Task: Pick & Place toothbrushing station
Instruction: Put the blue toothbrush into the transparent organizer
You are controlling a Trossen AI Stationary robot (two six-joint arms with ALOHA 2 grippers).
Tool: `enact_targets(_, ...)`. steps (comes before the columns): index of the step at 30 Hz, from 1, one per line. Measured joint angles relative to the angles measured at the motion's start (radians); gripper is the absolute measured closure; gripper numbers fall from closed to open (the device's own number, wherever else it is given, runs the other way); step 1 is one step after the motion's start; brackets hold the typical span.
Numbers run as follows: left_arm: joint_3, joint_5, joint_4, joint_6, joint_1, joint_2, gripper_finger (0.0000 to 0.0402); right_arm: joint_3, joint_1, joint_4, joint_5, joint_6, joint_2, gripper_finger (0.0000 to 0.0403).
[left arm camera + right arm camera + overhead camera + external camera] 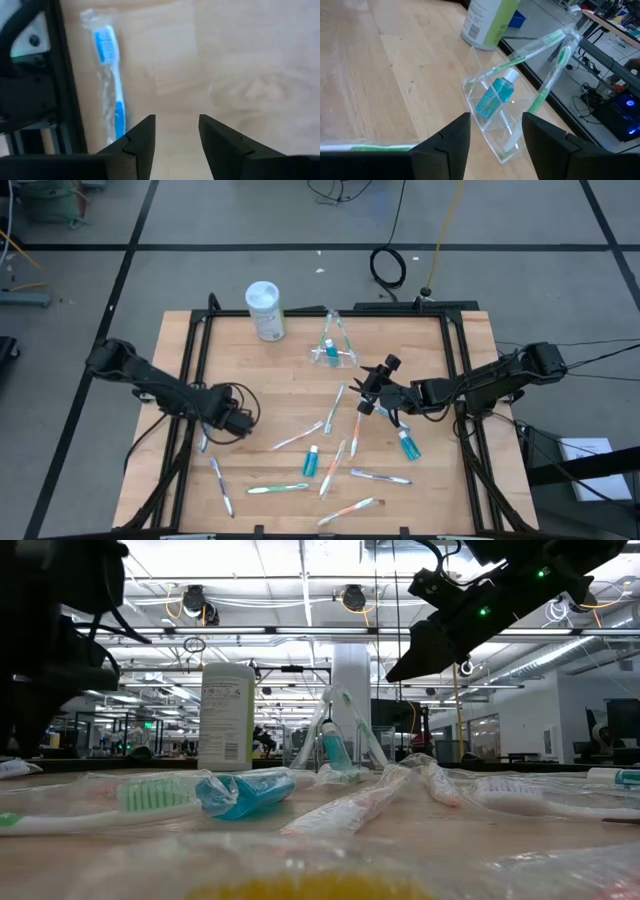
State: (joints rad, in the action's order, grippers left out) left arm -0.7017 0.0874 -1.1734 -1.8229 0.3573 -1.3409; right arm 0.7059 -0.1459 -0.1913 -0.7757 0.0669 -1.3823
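Observation:
The clear plastic cup [330, 352] stands at the table's far middle, holding a small blue bottle and two green toothbrushes [535, 45] that lean out over its rim. It also shows in the right wrist view [485, 127] and the low view [338, 752]. My right gripper [373, 388] hovers open and empty just right of and nearer than the cup. My left gripper [242, 420] is open and empty, low over the table's left part, beside a wrapped blue toothbrush [110, 85]. Several wrapped toothbrushes [333, 468] and two blue bottles [311, 461] [408, 443] lie flat on the wood.
A white cylindrical canister [265, 310] stands at the far left of the cup. Black frame rails [192, 370] run along the table's left, right and far sides. Loose toothbrushes [278, 488] lie scattered over the near half. Bare wood [270, 380] lies between the two grippers.

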Motion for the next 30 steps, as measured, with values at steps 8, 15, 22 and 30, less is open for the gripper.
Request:
enact_targets(8,0.003,-0.026,0.002,-0.003,-0.069,-0.150,0.0245,0.000,0.000,-0.021,0.106,-0.001,0.000,0.0232)
enact_targets(15,-0.008,-0.084,-0.014,0.124,-0.101,-0.265,0.0245,0.000,0.001,-0.026,0.124,-0.004,0.000,0.0232)
enact_targets(22,-0.090,-0.263,-0.236,0.015,-0.026,-0.268,0.0245,0.000,0.003,-0.029,0.124,-0.004,0.000,0.0232)
enact_targets(30,-0.091,-0.352,-0.162,-0.191,0.104,-0.268,0.0245,0.000,0.003,-0.024,0.126,-0.011,0.000,0.0232)
